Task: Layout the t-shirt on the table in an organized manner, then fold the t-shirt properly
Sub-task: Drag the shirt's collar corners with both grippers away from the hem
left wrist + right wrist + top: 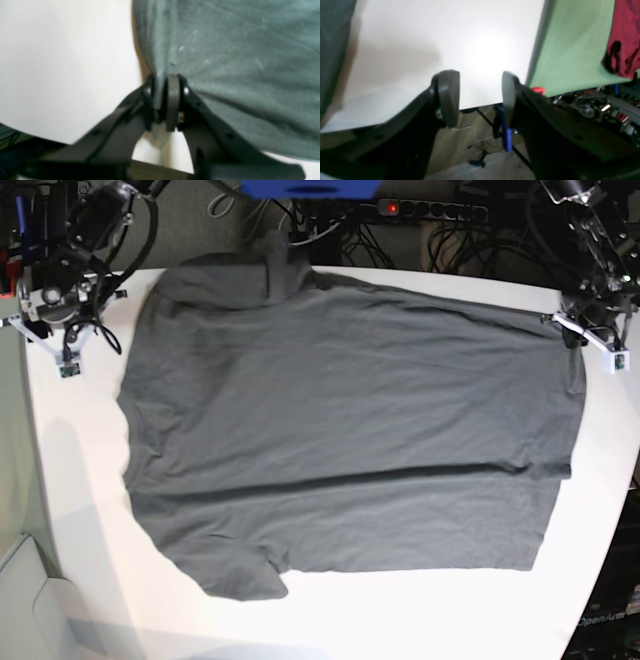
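The dark grey t-shirt (340,430) lies spread over the white table (80,510), its sleeves toward the left of the base view and its hem toward the right. My left gripper (162,100) is shut on the shirt's edge (225,62) at the far right corner, with cloth pinched between its fingers. My right gripper (479,97) is open and holds nothing; it hangs over bare table (445,37) near the table's edge. A strip of the shirt (332,50) shows at the left of the right wrist view, apart from the fingers (448,97).
A power strip and cables (430,210) lie beyond the table's far edge. A dark red cloth (625,37) lies on a flat green surface beside the table near my right gripper. A pale grey object (30,600) sits at the base view's lower left.
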You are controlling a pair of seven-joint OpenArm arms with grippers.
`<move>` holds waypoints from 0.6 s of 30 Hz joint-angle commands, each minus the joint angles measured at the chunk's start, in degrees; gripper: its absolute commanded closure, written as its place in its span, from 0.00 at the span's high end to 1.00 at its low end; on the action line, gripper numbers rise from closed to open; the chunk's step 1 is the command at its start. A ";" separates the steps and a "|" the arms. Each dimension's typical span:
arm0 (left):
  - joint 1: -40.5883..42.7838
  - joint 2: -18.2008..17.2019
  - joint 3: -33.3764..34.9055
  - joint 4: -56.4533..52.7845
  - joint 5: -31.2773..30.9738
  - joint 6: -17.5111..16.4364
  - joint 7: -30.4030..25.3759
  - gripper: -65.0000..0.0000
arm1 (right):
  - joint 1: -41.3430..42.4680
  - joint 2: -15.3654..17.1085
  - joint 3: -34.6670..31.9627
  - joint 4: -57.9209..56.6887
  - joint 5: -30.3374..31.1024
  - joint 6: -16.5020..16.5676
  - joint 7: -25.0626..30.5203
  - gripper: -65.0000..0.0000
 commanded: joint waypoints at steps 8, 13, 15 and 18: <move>0.14 -0.54 1.83 0.25 0.91 0.26 1.34 0.13 | 0.73 -3.44 -1.78 5.54 0.37 -0.45 -7.75 0.44; 0.14 -0.54 1.83 0.25 1.00 0.35 1.43 0.13 | 0.38 -3.44 -2.75 5.63 9.25 -0.45 -14.08 0.54; 0.14 -0.54 1.92 0.25 1.00 0.35 1.43 0.13 | 0.38 -3.44 -2.75 5.72 12.94 -0.45 -16.45 0.58; 0.14 -0.54 1.92 0.25 1.00 0.35 1.43 0.13 | 0.65 -3.44 -2.66 5.72 19.09 -0.45 -18.30 0.61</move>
